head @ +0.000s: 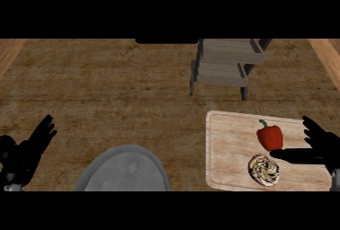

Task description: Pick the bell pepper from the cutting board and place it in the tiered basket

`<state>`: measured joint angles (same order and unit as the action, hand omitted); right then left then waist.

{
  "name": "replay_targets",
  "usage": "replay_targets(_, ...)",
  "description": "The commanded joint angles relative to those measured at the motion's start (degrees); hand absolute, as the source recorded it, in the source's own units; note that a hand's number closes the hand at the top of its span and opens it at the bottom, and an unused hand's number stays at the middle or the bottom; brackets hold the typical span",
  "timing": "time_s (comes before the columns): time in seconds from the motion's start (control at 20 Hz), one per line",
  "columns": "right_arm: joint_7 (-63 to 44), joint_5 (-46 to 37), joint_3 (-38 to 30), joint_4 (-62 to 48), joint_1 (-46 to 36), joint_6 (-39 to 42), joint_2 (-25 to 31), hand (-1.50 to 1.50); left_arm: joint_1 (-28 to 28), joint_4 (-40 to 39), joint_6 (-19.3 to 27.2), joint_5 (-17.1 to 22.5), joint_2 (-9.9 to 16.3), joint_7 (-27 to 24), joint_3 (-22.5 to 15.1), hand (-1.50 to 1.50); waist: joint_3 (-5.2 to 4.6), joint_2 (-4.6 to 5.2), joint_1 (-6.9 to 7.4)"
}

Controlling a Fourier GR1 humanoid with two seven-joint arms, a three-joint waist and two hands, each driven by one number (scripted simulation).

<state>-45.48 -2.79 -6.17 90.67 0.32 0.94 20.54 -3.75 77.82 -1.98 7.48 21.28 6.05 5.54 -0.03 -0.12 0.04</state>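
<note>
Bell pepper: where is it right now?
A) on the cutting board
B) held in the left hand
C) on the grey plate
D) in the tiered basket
A: the red bell pepper lies on the cutting board, beside the right hand, with the tiered basket farther back.

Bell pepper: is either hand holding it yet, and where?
No. The bell pepper lies on the cutting board; the open right hand is beside it, the left hand holds nothing.

Bench [119, 90] — brown wood, rough grain. Cutting board [229, 148] under the right fingers [315, 132] — pale, smooth wood. Bell pepper [270, 137] glossy red. Tiered basket [225, 67] grey, slatted.
</note>
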Motion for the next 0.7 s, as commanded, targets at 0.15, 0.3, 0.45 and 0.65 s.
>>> replay_targets(0.15, 2.4, -3.7, 0.2, -6.3, -3.6, -1.7, -4.8, -1.50, -0.8, 2.3, -2.3, -1.5, 0.1, 2.6, 2.1, 0.00, 0.05, 0.11, 0.20)
replay_targets(0.3, 4.1, -2.6, -0.5, -2.0, 1.9, 1.9, -3.8, -1.50, -0.7, 2.4, -0.2, -3.9, -3.0, 1.6, 0.9, 0.00, 0.03, 0.06, -0.11)
replay_targets(0.45, 4.2, -4.9, 0.9, -6.6, -3.0, -1.0, -6.8, -1.50, 0.0, 2.6, -0.6, -3.6, -3.0, 2.4, 2.2, 0.00, 0.04, 0.10, 0.10)
replay_targets(0.65, 6.5, -2.2, -0.4, -10.3, -4.9, 2.1, -6.2, -1.50, 3.3, 0.0, -1.0, -3.8, -3.0, 3.8, 2.0, 0.00, 0.04, 0.15, 0.00)
